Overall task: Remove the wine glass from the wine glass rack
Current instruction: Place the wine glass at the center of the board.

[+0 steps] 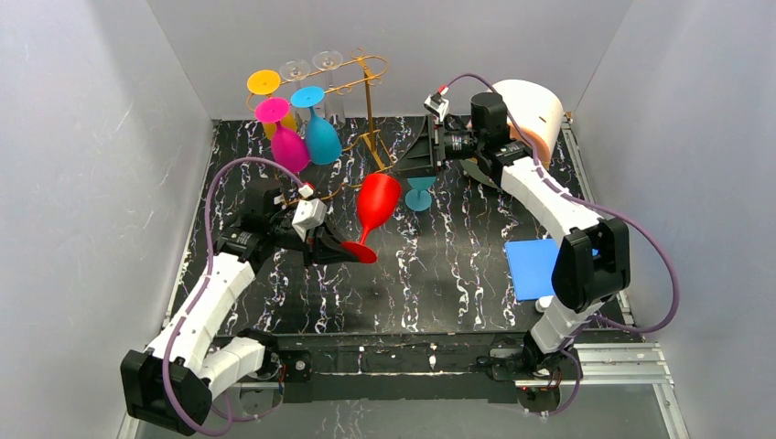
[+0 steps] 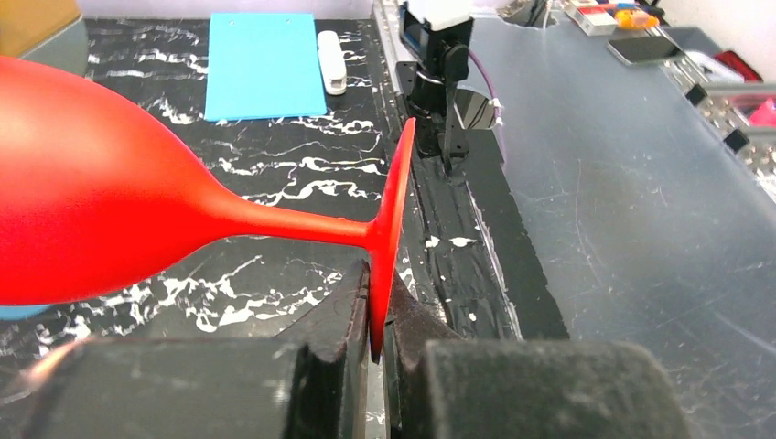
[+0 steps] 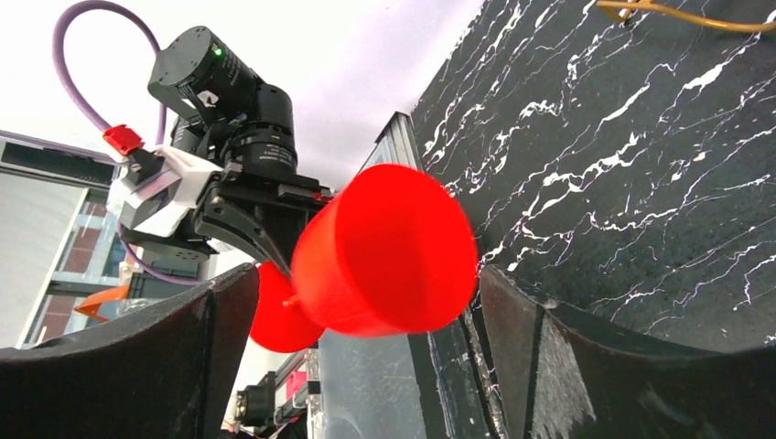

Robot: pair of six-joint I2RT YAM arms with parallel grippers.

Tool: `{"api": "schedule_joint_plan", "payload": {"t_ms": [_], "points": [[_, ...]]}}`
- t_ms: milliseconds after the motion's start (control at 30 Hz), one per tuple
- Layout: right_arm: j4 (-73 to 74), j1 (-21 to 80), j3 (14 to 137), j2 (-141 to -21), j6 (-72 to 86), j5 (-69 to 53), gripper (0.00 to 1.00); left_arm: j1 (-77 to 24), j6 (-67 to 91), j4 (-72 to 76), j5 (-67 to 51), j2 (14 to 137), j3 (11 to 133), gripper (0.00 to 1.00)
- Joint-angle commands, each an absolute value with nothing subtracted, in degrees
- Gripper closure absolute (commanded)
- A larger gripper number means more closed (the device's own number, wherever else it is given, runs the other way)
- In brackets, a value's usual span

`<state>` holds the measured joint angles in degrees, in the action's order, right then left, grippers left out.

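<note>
A red wine glass (image 1: 377,203) hangs tilted over the table, off the gold wine glass rack (image 1: 371,87) that stands at the back. My left gripper (image 2: 382,338) is shut on the rim of the glass's foot (image 2: 395,219), and the bowl (image 2: 82,192) points toward my right gripper. In the top view the left gripper (image 1: 340,249) sits at the foot. My right gripper (image 1: 410,165) is open just beyond the bowl's mouth. In the right wrist view the bowl (image 3: 389,251) lies between the spread fingers (image 3: 567,366); I cannot tell whether they touch it.
Yellow (image 1: 264,82), magenta (image 1: 288,146), blue (image 1: 322,137) and clear (image 1: 327,60) glasses hang on the rack. A teal glass (image 1: 420,194) stands on the table by the right gripper. A blue pad (image 1: 531,267) lies at the right and a beige container (image 1: 533,108) sits back right.
</note>
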<state>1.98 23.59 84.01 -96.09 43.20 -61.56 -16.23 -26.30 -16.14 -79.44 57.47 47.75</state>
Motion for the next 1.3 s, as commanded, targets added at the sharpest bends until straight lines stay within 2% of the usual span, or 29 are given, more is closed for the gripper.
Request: {"api": "schedule_joint_plan", "payload": {"t_ms": [0, 167, 267, 367, 567, 633, 800, 1033, 1267], "points": [[2.7, 23.3, 87.1, -97.9, 41.5, -64.5, 0.04, -15.9, -41.1, -25.4, -86.9, 59.3, 51.0, 1.00], [3.8, 24.0, 90.8, -99.6, 43.8, -72.8, 0.05, -15.8, -45.3, -26.1, -87.0, 57.2, 52.3, 1.00], [4.1, 24.4, 89.5, -97.7, 42.7, -72.7, 0.08, -15.8, -44.4, -26.0, -86.4, 57.8, 52.8, 1.00], [4.7, 24.5, 89.0, -97.2, 42.9, -75.0, 0.10, -15.9, -43.8, -26.1, -81.2, 58.6, 53.1, 1.00], [-14.4, 24.9, 86.4, -97.6, 56.6, -75.7, 0.19, -15.8, -44.7, -27.6, -75.7, 59.8, 57.1, 1.00], [-16.1, 24.9, 86.3, -97.5, 57.6, -75.5, 0.20, -15.8, -47.2, -29.5, -75.9, 59.9, 57.3, 1.00], [-17.2, 24.9, 88.0, -98.1, 58.2, -74.1, 0.20, -15.8, -47.2, -31.5, -75.3, 59.0, 56.9, 1.00], [-16.9, 25.4, 88.7, -98.6, 58.4, -75.1, 0.27, -15.8, -51.5, -34.8, -74.0, 59.4, 53.8, 1.00], [-9.8, 26.4, 90.3, -99.8, 53.9, -77.9, 0.39, -15.8, -54.4, -35.6, -78.1, 61.2, 53.2, 1.00]]}}
